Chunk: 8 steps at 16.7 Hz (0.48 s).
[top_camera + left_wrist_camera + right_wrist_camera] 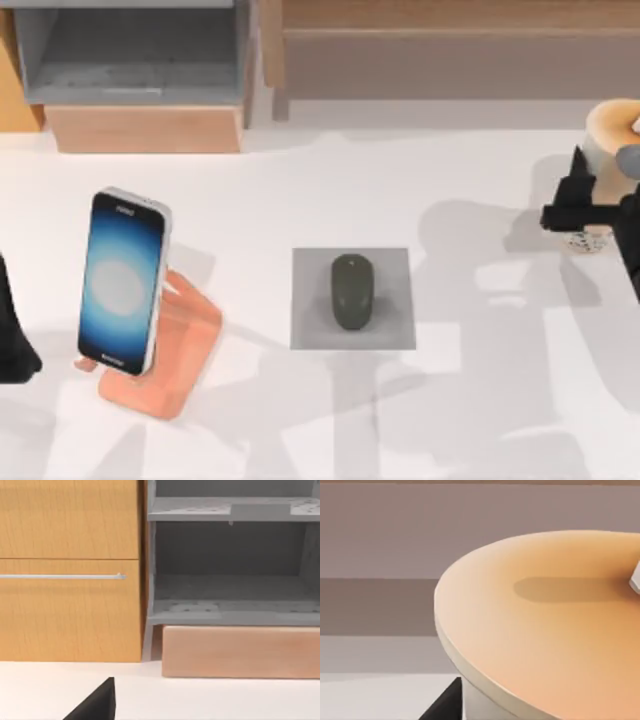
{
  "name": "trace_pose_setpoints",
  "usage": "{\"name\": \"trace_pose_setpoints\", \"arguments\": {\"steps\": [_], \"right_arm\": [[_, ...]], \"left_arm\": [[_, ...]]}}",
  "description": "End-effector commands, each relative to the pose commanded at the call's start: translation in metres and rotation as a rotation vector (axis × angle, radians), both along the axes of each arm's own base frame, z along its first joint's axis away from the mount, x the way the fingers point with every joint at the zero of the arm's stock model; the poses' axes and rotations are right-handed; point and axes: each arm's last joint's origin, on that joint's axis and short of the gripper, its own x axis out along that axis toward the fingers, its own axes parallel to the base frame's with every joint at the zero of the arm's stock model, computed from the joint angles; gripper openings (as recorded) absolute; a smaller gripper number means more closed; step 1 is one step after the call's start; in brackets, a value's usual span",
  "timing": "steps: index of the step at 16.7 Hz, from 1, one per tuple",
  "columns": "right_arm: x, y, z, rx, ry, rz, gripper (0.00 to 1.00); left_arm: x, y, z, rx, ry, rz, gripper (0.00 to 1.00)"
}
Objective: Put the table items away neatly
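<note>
Top view: right gripper (pixel 580 205) is at the cup (pixel 612 135) near the worktop's right edge; jaw state cannot be told. Mouse (pixel 351 290) lies on the pad (pixel 310 330); phone (pixel 122 282) leans in its stand (pixel 180 360). Left arm is parked at left.

A dark olive-grey mouse (pixel 351 290) on a flat grey pad (pixel 310 330); a white-edged phone (pixel 121 281) glowing blue on a salmon-pink stand (pixel 180 365); a tan cup (pixel 607 135) with speckled base; black grippers; white table (pixel 470 400).

Right hand (pixel 578 212) far right; left arm parked left.
</note>
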Motion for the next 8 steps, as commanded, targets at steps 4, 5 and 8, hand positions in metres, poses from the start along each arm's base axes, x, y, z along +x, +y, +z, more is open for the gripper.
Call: {"name": "trace_pose_setpoints", "arguments": {"steps": [4,5,8], "right_arm": [[0.0000,0.0000,0.0000,0.000,0.000,0.000,0.00],[0.0000,0.0000,0.0000,0.000,0.000,0.000,0.00],[0.0000,0.0000,0.0000,0.000,0.000,0.000,0.00]], "left_arm": [[0.0000,0.0000,0.0000,0.000,0.000,0.000,1.00],[0.0000,0.0000,0.0000,0.000,0.000,0.000,1.00],[0.0000,0.0000,0.0000,0.000,0.000,0.000,1.00]]}}
